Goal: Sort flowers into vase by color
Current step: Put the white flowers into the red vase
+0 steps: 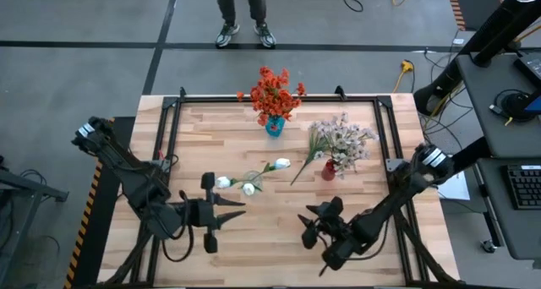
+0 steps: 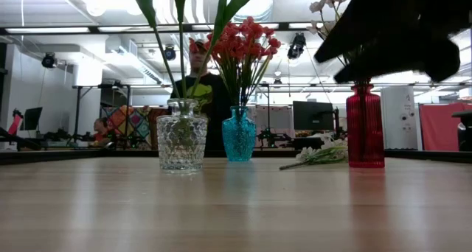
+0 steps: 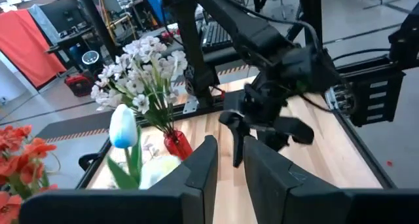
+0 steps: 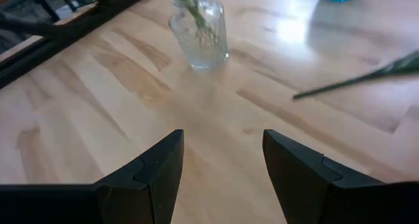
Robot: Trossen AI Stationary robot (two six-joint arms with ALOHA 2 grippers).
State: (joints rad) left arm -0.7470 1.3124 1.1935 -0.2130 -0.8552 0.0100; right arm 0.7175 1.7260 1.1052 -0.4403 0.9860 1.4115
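**Overhead first: flowers sorted among three vases**

High view: left gripper point(image 1: 221, 211), lower left, fingers nearly closed on nothing; right gripper point(image 1: 311, 224), lower centre, parted and empty. White tulip buds point(image 1: 250, 181) centre.

Low view: clear vase point(image 2: 181, 143), blue vase point(image 2: 239, 134) with orange-red blossoms point(image 2: 243, 42), red vase point(image 2: 365, 125).

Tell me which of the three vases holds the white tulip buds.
The clear glass vase, left of the blue vase with orange-red blossoms and the red vase with pale blossoms in the low view.
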